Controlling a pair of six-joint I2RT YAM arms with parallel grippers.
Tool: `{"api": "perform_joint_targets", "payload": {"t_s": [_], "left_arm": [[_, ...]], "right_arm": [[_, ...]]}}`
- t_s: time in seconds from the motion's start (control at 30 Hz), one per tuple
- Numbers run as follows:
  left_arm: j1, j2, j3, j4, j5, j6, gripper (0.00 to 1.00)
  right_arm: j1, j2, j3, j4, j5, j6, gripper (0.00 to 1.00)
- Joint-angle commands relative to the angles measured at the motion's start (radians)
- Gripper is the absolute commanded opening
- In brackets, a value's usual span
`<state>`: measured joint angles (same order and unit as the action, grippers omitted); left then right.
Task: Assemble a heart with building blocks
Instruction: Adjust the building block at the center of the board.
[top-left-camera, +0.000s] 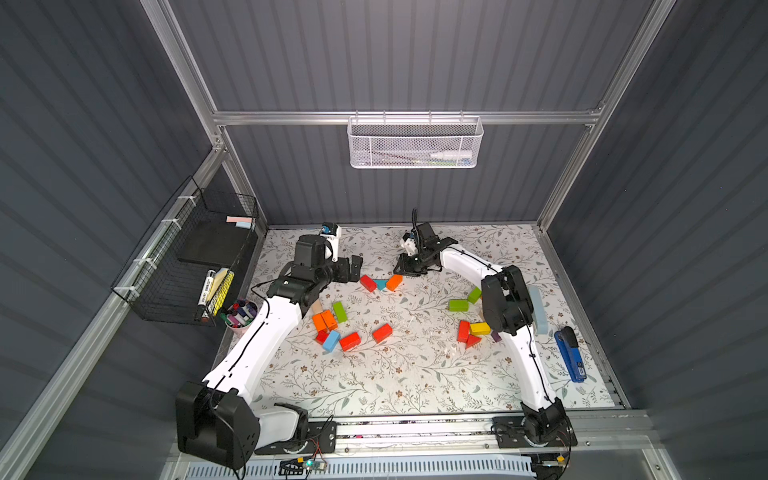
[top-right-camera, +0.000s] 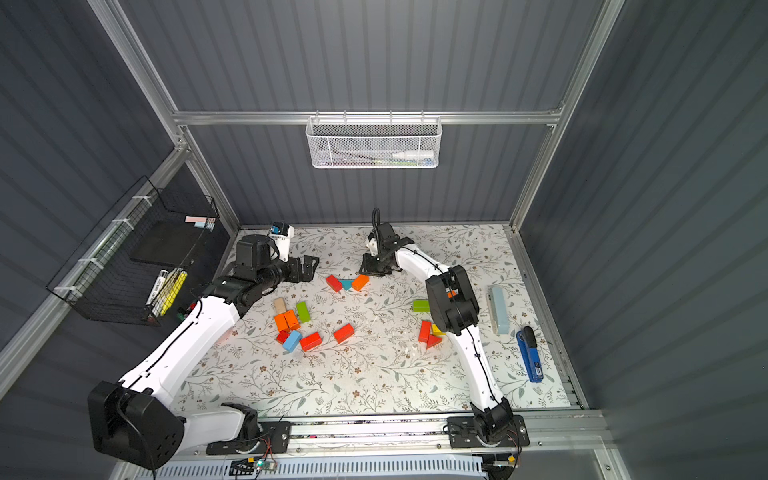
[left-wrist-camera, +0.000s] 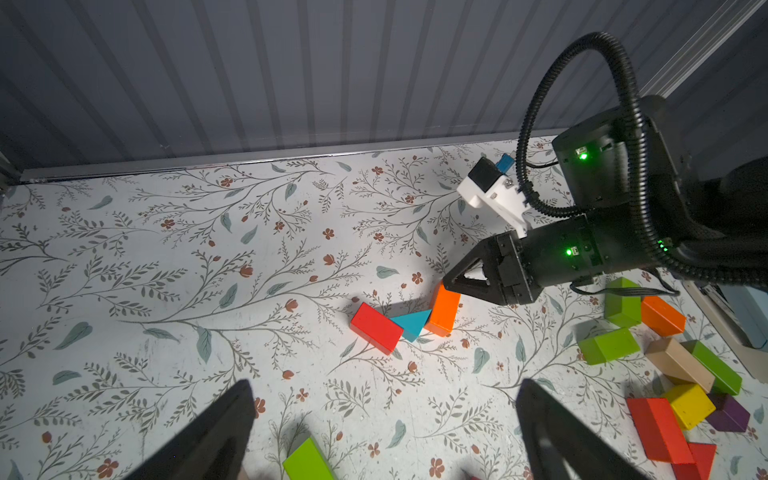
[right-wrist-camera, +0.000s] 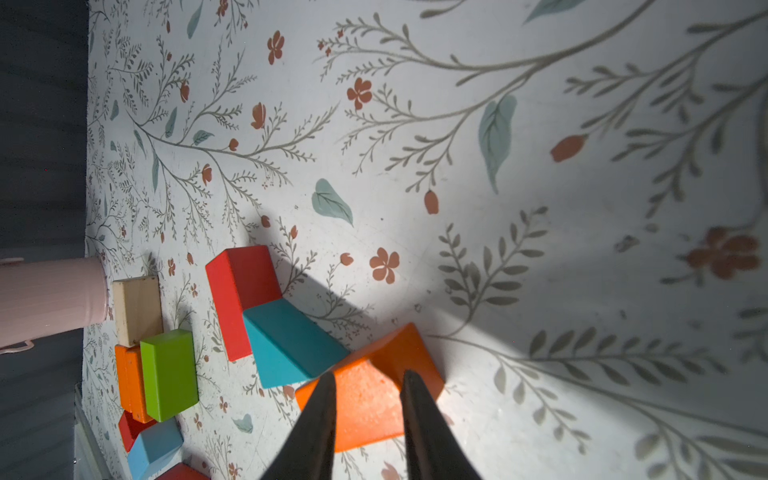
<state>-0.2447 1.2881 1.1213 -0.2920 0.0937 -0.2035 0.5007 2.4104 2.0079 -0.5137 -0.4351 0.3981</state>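
Right gripper (right-wrist-camera: 370, 374): jaws narrowly apart, both tips over the top face of the orange brick (right-wrist-camera: 365, 415). The brick runs wider than the gap on both sides, so it is not clamped. Whether the tips touch that face: cannot tell. The left wrist view puts this gripper (left-wrist-camera: 449, 286) at one end of the brick.

Left gripper (left-wrist-camera: 386, 384): jaws spread wide, nothing between them. It hovers above the floral mat (left-wrist-camera: 166, 311), to the left of the row.

Row of 3 near the back-centre of the mat, seen in both top views: red brick (top-left-camera: 368, 283), teal wedge (top-left-camera: 380, 285), orange brick. Together they form a shallow V. Red touches teal, and teal meets orange at 1 corner.

The other building blocks lie loose in 2 groups.
- The left group (top-left-camera: 328, 320), beside the left forearm: tan, 2 orange, green, small red, light blue, 2 red bricks.
- The right group (top-left-camera: 480, 328), partly hidden by the right arm: green, orange, tan, yellow, red and purple pieces, plus a red wedge.

Pink cup (top-left-camera: 237, 330) of marker pens stands at the mat's left edge.
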Motion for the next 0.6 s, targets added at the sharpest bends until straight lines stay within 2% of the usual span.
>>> {"api": "perform_joint_targets", "payload": {"t_s": [0.0,0.27,0.43,0.57], "left_arm": [[0.008,0.005,-0.005,0.008,0.017,-0.008,0.99],[0.008,0.005,-0.006,0.008,0.016,-0.008,0.99],[0.009,0.004,-0.006,0.007,0.014,-0.009,0.99],[0.008,0.002,-0.005,0.008,0.012,-0.009,0.99]], "right_arm": [[0.001,-0.023,-0.015,-0.004,-0.021,0.006,0.30],[0.001,-0.030,-0.023,0.001,-0.020,0.012,0.30],[-0.002,-0.075,-0.073,0.036,0.081,0.023,0.30],[-0.007,-0.129,-0.134,0.048,0.108,0.003,0.30]]}}
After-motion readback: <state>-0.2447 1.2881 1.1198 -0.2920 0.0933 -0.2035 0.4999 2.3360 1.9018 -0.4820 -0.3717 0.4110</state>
